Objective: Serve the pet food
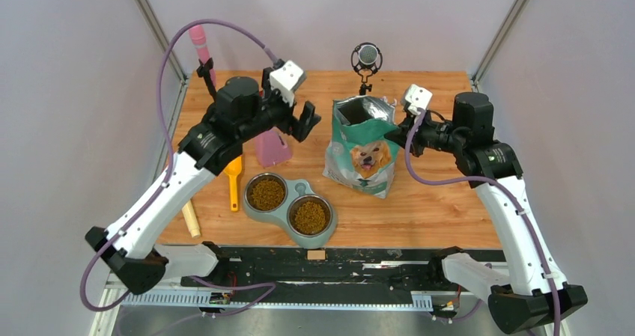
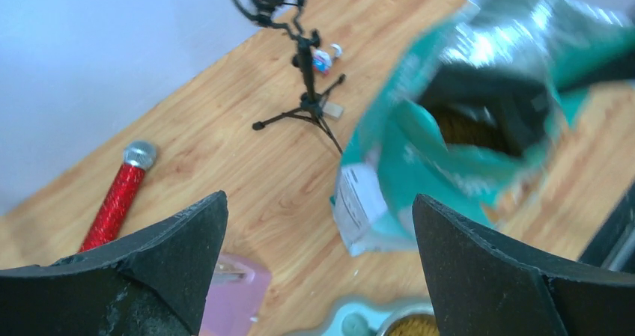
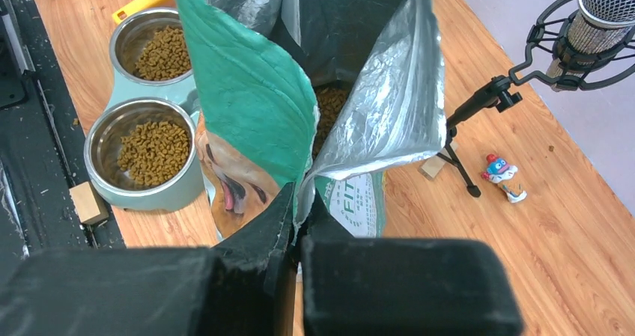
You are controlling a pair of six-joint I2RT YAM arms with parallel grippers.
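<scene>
The teal-and-silver bag (image 1: 363, 156) with a golden dog stands open at mid-table. Brown kibble shows inside it (image 3: 328, 111). My right gripper (image 1: 397, 134) is shut on the bag's torn top edge (image 3: 299, 209) from the right. A grey double bowl (image 1: 289, 188) sits in front of the bag, and both steel bowls hold kibble (image 1: 266, 193) (image 1: 310, 216). They also show in the right wrist view (image 3: 153, 153) (image 3: 163, 52). My left gripper (image 1: 303, 119) is open and empty, held above the table left of the bag (image 2: 449, 164). Its jaws are wide apart (image 2: 318, 201).
A yellow scoop (image 1: 234, 175) lies left of the bowls, a pink container (image 1: 273, 150) behind them. A microphone on a tripod (image 1: 366, 57) stands at the back, a small toy figure (image 3: 500, 173) near it. A red microphone (image 2: 116, 201) and a wooden stick (image 1: 191, 220) lie at left.
</scene>
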